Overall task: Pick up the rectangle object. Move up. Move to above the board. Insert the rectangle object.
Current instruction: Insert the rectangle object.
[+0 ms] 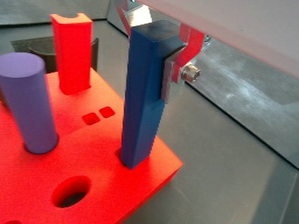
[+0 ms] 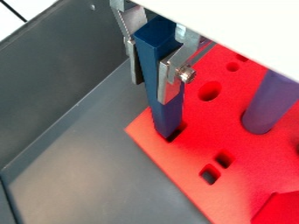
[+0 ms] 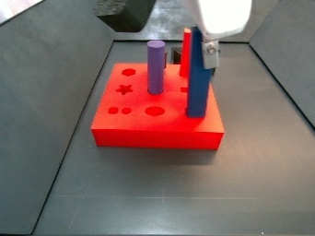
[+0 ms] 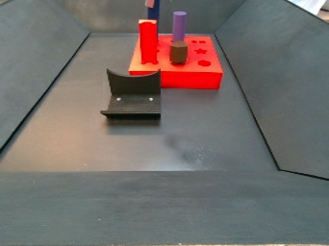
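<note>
Grey floor bears the board; gripper fingers clamp the rectangle object, seated upright.

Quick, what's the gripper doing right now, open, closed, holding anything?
Gripper: above the board, shut on the rectangle object, fingers clamping its upper part while its lower end sits in a board hole.

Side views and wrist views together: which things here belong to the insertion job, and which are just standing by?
Belonging to the job:
- rectangle object, blue, upright, its lower end in a hole
- board, red
- gripper, fingers on either side of the bar's upper end

Standing by:
- purple cylinder, upright in the board
- red post, upright in the board
- fixture, on the floor apart from the board
</note>
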